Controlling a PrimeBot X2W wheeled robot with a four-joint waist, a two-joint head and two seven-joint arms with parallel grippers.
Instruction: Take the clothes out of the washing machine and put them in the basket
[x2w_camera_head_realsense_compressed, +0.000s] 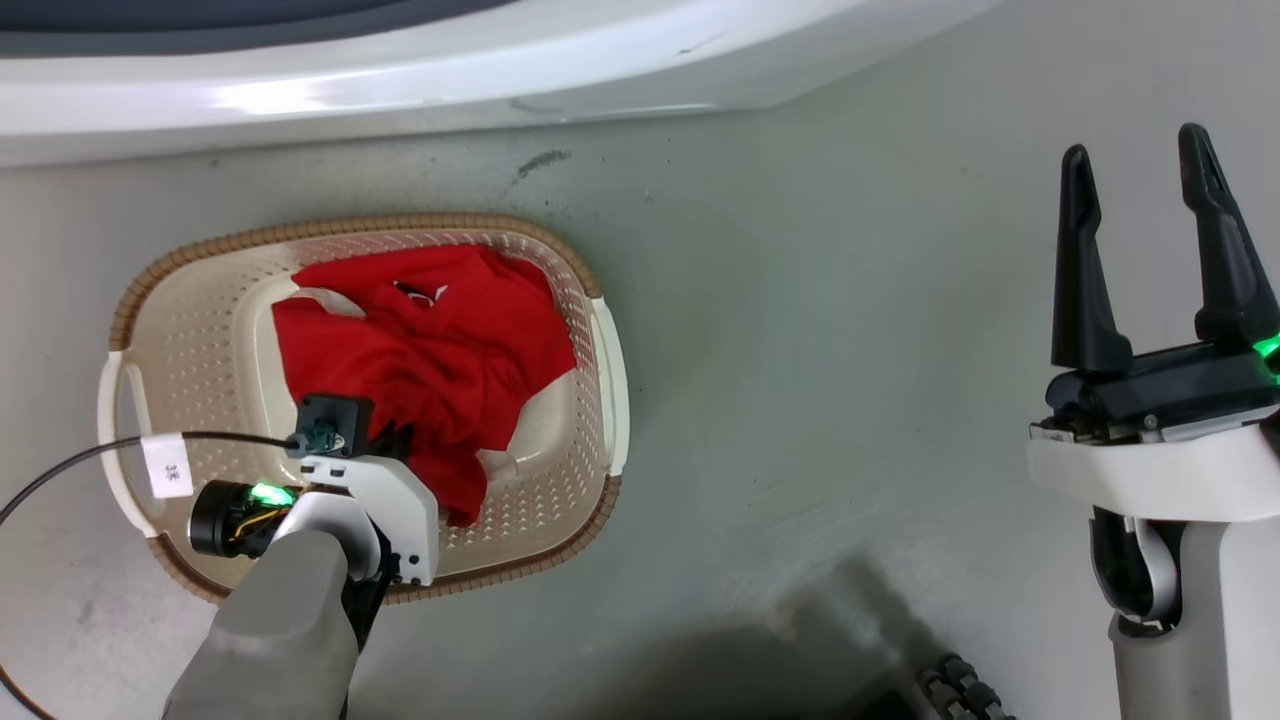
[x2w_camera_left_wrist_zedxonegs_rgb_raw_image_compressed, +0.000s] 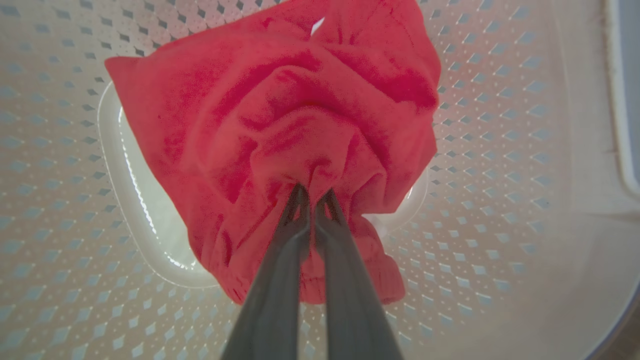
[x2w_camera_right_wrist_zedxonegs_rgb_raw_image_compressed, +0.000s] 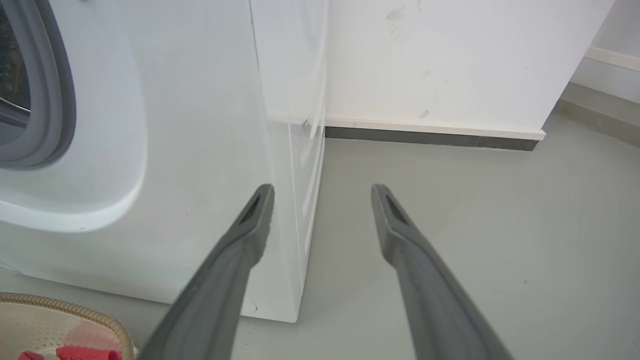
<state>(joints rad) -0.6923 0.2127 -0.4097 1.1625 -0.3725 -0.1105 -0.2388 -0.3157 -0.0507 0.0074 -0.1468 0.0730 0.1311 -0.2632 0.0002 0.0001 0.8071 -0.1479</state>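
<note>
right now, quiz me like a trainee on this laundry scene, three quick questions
1. True or false: the left gripper is shut on the red garment.
2. The red garment lies: A) draped over a chair, B) in the cream laundry basket, C) folded on a shelf.
3. Fill in: the right gripper is ___ and holds nothing.
Key: 1 true; 2 B; 3 open.
</note>
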